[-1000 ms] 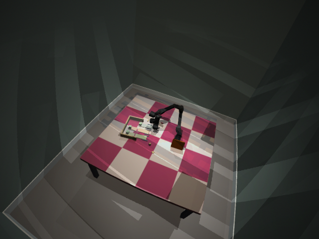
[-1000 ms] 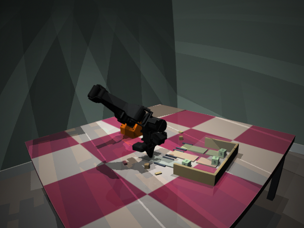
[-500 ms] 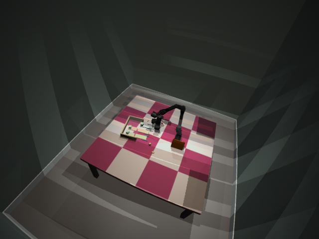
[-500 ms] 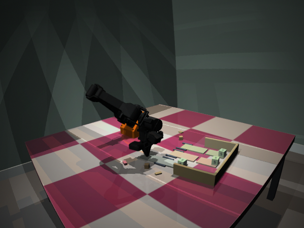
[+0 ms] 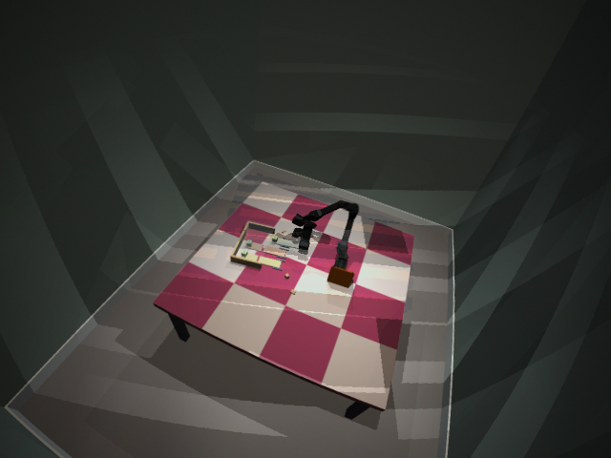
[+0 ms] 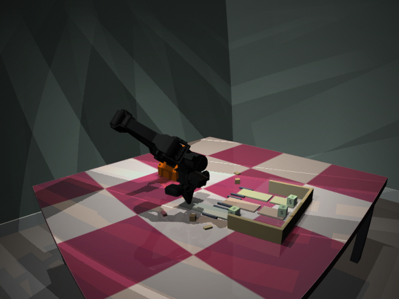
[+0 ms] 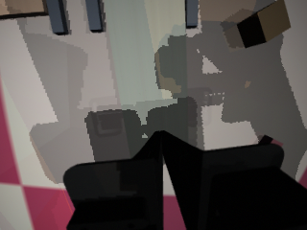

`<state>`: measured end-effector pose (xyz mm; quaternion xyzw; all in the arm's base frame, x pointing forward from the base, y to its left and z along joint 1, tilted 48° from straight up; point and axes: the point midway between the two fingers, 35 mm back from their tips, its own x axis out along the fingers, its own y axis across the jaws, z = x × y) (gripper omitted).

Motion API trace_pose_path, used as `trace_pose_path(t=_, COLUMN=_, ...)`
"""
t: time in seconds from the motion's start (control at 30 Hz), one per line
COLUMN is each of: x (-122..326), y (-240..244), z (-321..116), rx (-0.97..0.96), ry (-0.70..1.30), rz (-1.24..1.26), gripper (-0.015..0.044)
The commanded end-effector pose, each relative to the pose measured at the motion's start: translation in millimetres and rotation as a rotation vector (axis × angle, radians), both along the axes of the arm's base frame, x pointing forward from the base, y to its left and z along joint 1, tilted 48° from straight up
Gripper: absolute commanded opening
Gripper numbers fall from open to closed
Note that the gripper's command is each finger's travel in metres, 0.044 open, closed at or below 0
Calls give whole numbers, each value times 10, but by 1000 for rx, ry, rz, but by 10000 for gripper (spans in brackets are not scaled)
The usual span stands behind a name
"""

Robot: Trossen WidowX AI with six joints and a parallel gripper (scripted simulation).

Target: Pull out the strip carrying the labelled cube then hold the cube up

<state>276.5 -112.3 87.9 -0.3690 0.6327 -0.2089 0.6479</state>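
Note:
My gripper is shut and empty, low at the near end of the pale green strip; whether it touches the strip I cannot tell. That strip shows no gap and sticks out between dark rails. A green cube with a dark mark sits on its far part. The yellow strip and the tan strip each show a gap before a separate far piece. Marked green cubes stand on the yellow far piece and the tan far piece.
A low wooden wall encloses the strips' far ends. Near the gripper lie a brown block, a flat yellow block and a dark red block. Two small blocks lie beyond the yellow strip. The orange arm base stands behind.

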Motion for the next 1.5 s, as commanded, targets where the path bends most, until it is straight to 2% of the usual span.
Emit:
trace_pose_path(t=0.0, x=-150, y=-58, z=-59, rx=2, ry=32, rz=-15, gripper=0)
trace_pose_path(t=0.47, x=-344, y=-91, z=-47, rx=1, ry=33, rz=-15, gripper=0)
trace_pose_path(t=1.47, x=-346, y=-92, z=-47, rx=1, ry=33, rz=-15, gripper=0)
